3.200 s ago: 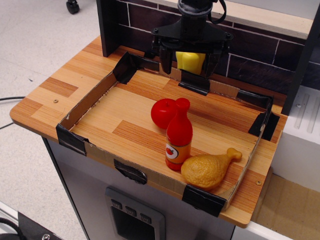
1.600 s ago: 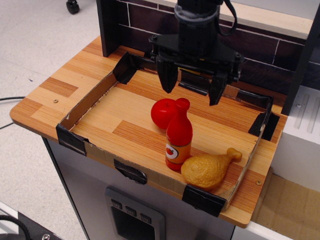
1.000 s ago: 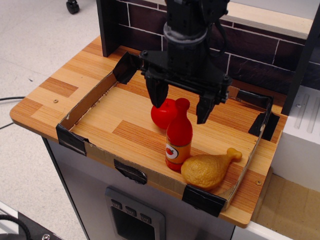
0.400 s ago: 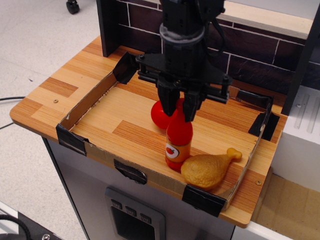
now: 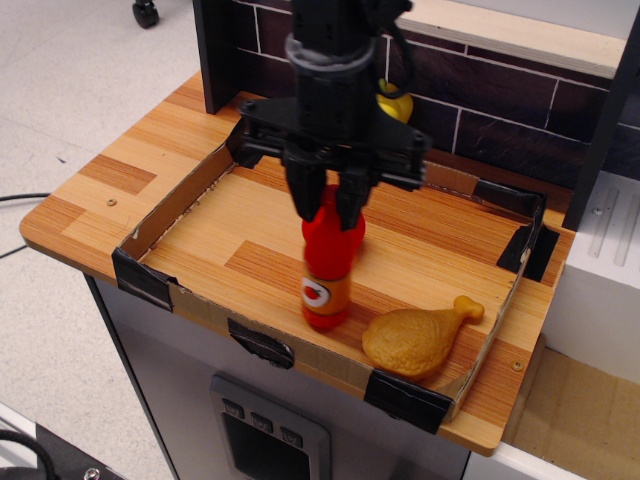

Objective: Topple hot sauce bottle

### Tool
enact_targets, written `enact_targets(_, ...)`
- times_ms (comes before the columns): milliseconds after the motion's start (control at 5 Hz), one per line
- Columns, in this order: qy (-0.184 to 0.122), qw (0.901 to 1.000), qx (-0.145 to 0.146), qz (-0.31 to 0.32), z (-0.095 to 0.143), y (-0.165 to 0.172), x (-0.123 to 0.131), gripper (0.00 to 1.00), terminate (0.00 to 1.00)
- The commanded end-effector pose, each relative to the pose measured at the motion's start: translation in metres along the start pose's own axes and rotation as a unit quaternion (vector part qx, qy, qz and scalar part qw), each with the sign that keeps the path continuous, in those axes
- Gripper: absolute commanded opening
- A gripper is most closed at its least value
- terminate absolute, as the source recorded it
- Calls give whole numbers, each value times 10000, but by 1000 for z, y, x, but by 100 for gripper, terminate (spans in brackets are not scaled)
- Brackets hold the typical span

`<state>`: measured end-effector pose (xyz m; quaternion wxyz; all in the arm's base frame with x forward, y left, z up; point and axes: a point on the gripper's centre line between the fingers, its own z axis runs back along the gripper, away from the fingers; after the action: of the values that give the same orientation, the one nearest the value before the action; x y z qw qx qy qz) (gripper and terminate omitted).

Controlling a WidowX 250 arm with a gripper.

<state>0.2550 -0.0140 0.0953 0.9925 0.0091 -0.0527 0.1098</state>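
The hot sauce bottle point(image 5: 327, 268) is glossy red with an orange-yellow label band and a round tomato emblem. It stands nearly upright in the cardboard-walled tray point(image 5: 170, 205), close to the front wall and left of its middle. My gripper point(image 5: 328, 210) comes down from above and is shut on the bottle's cap and neck, which its black fingers point(image 5: 305, 192) hide. The round red ball is hidden behind the bottle and gripper, or merges with them.
A yellow chicken drumstick point(image 5: 420, 336) lies in the tray's front right corner. A yellow toy point(image 5: 395, 102) sits at the back by the brick wall. A black post point(image 5: 215, 50) stands back left. A white unit point(image 5: 600, 270) borders the right side.
The gripper came forward from the back, closed its open fingers on the bottle's top, then carried the bottle to the left, away from the drumstick.
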Motion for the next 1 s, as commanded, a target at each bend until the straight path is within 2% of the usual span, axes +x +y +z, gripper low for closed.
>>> enact_targets(0, 159, 9984, 217, 499, 6, 38, 20, 0, 0)
enact_targets(200, 548, 9950, 485, 674, 6, 51, 22, 0, 0)
enact_targets(400, 682, 9893, 855, 961, 4, 64, 24, 0, 0)
enact_targets(600, 998, 9824, 947, 1261, 1, 68, 34, 0, 0)
enact_targets(800, 797, 9837, 991, 1273, -15, 69, 48, 0, 0)
